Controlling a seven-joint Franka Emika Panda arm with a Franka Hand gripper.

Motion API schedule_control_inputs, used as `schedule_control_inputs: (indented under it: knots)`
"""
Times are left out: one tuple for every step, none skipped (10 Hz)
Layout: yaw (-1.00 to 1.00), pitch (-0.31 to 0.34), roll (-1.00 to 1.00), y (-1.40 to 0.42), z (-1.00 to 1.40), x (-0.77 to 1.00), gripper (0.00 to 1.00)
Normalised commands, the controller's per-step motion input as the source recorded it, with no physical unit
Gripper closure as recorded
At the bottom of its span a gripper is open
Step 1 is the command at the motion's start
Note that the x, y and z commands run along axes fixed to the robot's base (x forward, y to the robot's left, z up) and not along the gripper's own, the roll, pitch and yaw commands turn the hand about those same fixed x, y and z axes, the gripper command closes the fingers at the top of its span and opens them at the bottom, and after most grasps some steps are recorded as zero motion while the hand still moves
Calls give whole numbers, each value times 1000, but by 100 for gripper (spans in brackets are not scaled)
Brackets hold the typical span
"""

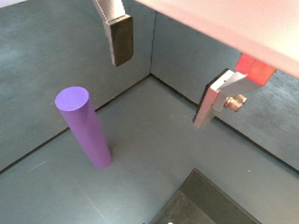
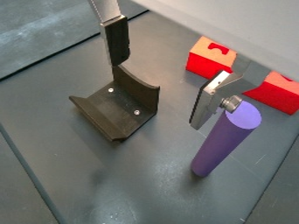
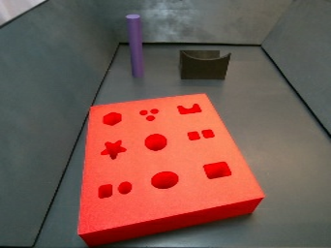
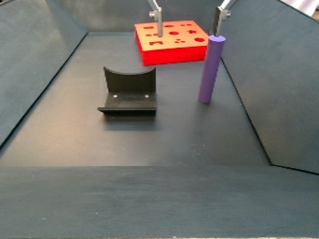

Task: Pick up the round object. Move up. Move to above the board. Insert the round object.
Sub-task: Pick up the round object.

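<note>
One round object stands upright (seemingly untouched) below the parted gripper.

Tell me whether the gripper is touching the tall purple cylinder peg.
Apart. In a wrist view the open gripper hangs above the floor, and grey floor shows between its silver fingers and the upright purple cylinder peg.

Upright purple peg apart from open-fingered hand.

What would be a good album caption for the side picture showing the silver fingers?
Open gripper hovering above the floor, fingers empty, purple peg standing upright nearby.
</note>
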Motion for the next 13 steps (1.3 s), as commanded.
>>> schedule_control_inputs:
  knots:
    - [0, -1, 0, 0, 0, -43, 0]
    - [0, 0, 0, 0, -91, -20, 0]
    - [0, -156, 0, -243, -146, -563, 0]
    - [103, -230, 54, -403, 0, -880, 0]
    - [154, -220, 81, -469, 0, -823, 0]
    - [154, -189, 106, -449, -97, -851, 0]
    - [129, -111, 64, -297, -294, -737, 0]
    - [34, -11, 120, -240, -423, -754, 0]
    - [0, 0, 73, -180, -466, -366, 0]
    - [-97, 173, 123, -117, -580, 0, 0]
    - [-77, 189, 111, -83, -514, 111, 0]
    - [-31, 107, 26, 0, -443, 60, 0]
    - [0, 87, 0, 0, -351, 91, 0]
